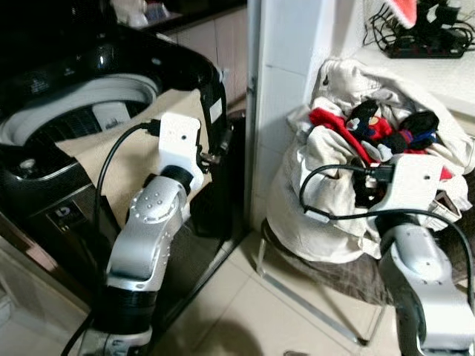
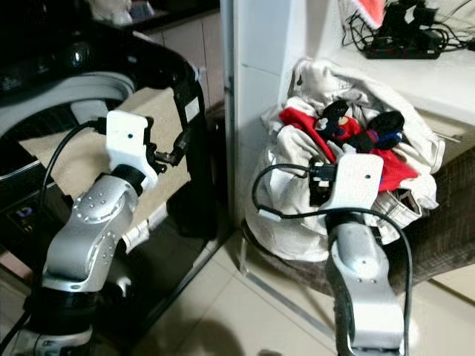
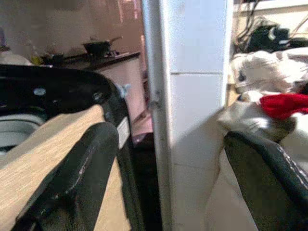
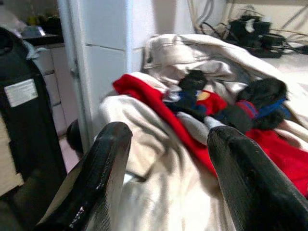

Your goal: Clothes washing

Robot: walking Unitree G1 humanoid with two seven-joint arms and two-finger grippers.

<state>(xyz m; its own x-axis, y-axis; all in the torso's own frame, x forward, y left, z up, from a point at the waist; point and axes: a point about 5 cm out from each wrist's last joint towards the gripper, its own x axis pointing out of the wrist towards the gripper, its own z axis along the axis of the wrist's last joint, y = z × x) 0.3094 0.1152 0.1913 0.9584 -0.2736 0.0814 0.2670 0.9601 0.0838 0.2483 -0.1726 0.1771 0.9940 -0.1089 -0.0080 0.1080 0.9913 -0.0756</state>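
- Nearest, the right gripper (image 4: 163,168) is raised toward the laundry pile, its two black fingers (image 4: 103,159) spread wide with nothing between them; it hangs just short of the cloth, not touching it.
- The left gripper (image 3: 168,183) is also spread and empty, lifted beside the washing machine (image 1: 89,111) and pointing at the white tiled pillar (image 1: 286,89) between machine and pile.
- The task's things, the clothes, sit heaped on a chair (image 1: 319,278) on the robot's right: a big cream sheet or garment (image 1: 326,193) wraps the heap, with a red garment (image 4: 154,103) and dark socks with blue and red bands (image 4: 257,98) on top.
- To the left, the top-loading washer stands with its lid up and drum (image 1: 82,111) open; a beige cloth (image 1: 137,144) drapes over its front rim.
- Farthest, a power strip with tangled cables (image 1: 423,41) lies on the counter behind the pile.
- Risks, as I judge them: closing on the cream cloth could drag the whole heap off the chair, since the smaller pieces rest loose on it.
- A shallow pinch on a sock may slip on the way across.
- The pillar stands in the path to the drum, so a trailing garment could snag there, or on the loose cable (image 1: 326,193) looping at the right wrist.
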